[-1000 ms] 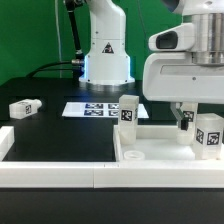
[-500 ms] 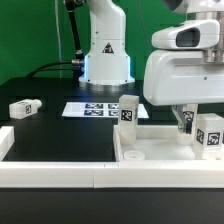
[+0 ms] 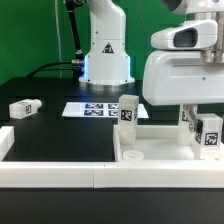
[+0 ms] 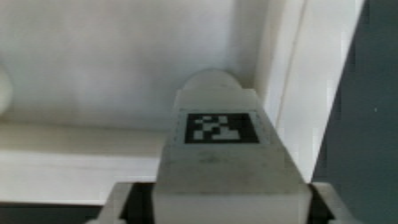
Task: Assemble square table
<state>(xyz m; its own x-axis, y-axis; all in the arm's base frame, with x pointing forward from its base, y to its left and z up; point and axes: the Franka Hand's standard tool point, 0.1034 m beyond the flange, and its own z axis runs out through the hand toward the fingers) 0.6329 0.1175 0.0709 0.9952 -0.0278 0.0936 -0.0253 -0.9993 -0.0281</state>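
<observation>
Two white border rails [image 3: 50, 172] run along the bottom of the exterior frame, and just behind them at lower right lies the square tabletop [image 3: 160, 150], its raised rim up so legs can be stood inside. At right, the gripper [image 3: 196, 128] is clamped on a tagged leg [image 3: 209, 131], held upright over the top's right side, seemingly for seating near a corner; the wrist view shows that leg [image 4: 221, 150] between the fingers. Another leg [image 3: 128, 112] stands at the top's far-left corner, a third [image 3: 24, 106] lies at middle left, with the marker board [image 3: 92, 109] beyond.
</observation>
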